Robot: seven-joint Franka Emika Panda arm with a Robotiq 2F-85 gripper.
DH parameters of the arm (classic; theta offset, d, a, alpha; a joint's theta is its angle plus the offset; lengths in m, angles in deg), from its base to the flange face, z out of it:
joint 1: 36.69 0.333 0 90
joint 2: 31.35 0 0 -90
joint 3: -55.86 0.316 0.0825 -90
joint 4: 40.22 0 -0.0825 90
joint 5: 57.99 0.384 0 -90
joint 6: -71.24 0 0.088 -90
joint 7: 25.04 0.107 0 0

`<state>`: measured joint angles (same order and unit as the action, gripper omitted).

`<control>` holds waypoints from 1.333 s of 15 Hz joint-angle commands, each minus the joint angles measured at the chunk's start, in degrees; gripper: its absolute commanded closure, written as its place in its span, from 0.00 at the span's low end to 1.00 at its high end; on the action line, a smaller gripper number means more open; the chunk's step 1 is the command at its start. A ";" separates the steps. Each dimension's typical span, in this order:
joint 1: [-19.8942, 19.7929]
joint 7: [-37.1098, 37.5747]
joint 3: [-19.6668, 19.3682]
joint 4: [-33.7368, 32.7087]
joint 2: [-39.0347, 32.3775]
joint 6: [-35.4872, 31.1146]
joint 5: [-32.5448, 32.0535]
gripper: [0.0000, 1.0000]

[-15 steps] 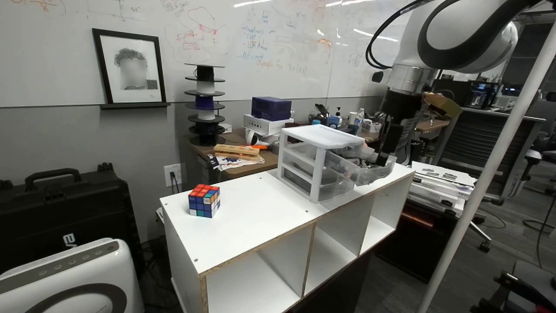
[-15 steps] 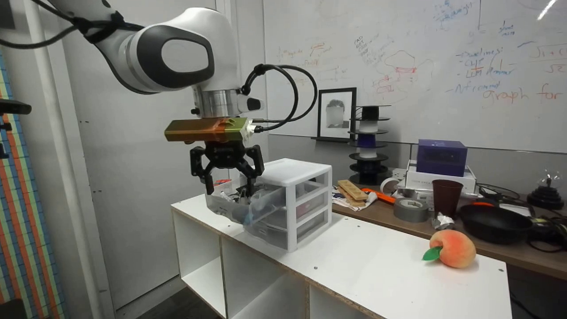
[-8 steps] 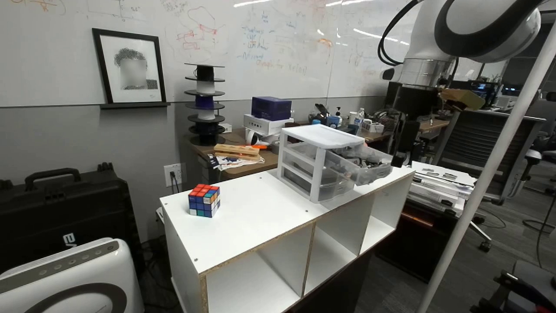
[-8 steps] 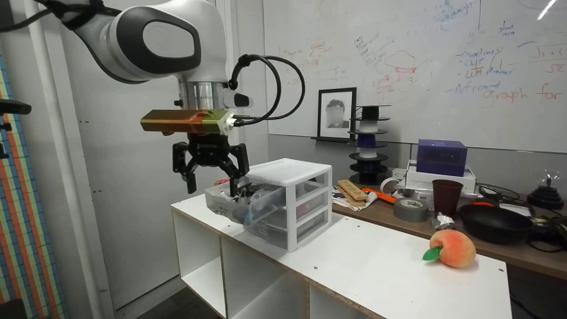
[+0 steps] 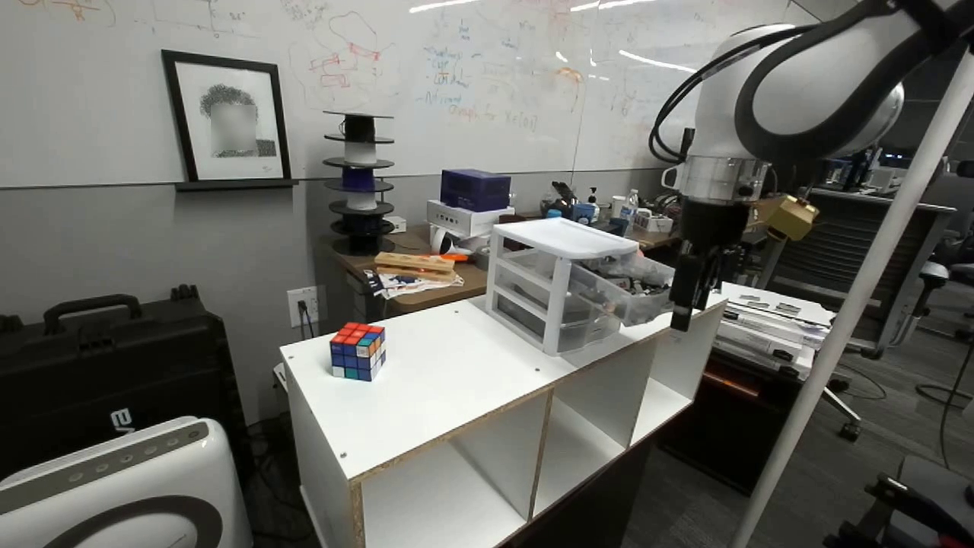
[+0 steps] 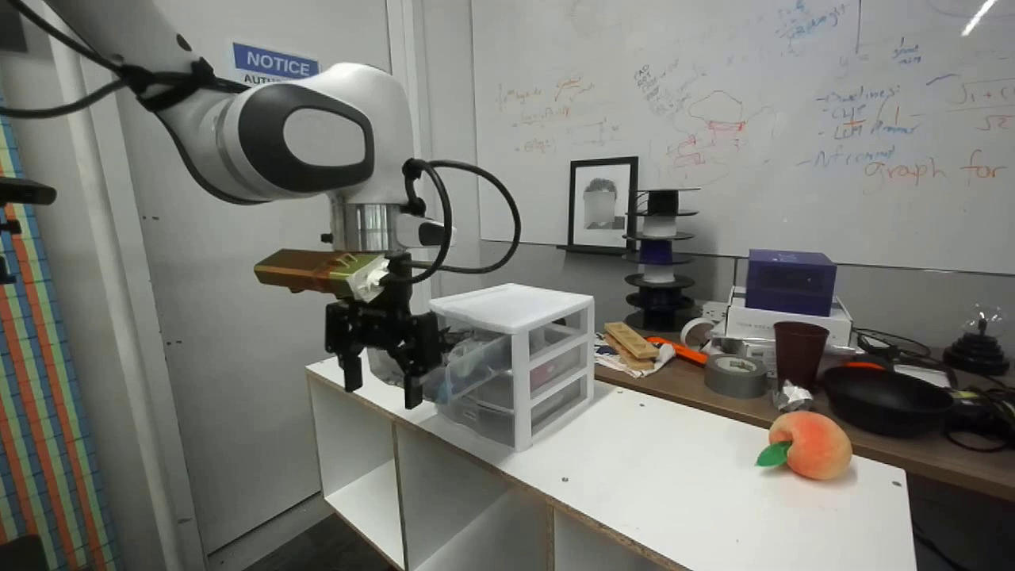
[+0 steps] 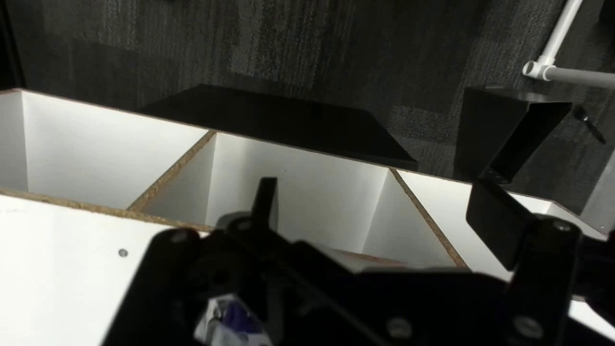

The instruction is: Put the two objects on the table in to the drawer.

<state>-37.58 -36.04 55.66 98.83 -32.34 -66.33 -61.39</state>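
Drawer (image 5: 645, 309) and gripper (image 6: 383, 388) stand near each other, and we cannot tell whether they touch. Our gripper is released, its fingers (image 7: 497, 223) spread apart. Beneath it, in the wrist view, we look onto the edge of the table (image 7: 53, 269) and its compartments (image 7: 312, 202). Behind the pulled-out drawer, a little farther from the gripper, we see its white-framed unit (image 5: 567, 237). Well apart from the gripper, both objects rest on the table: a Rubik's cube (image 5: 358, 352) and a peach (image 6: 813, 446), each in an exterior view. Farthest from the gripper, past the table, we make out a desk (image 6: 682, 381) and a purple box (image 6: 790, 283).
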 commanded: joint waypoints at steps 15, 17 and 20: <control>1.73 8.54 1.00 1.82 -2.27 -13.95 0.10 0.95; 1.40 8.34 0.83 -1.35 -3.42 -11.95 1.62 0.99; 0.64 7.33 0.45 -7.83 -5.64 -6.69 4.73 0.95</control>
<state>-36.20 -27.95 56.27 97.91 -35.94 -77.47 -59.52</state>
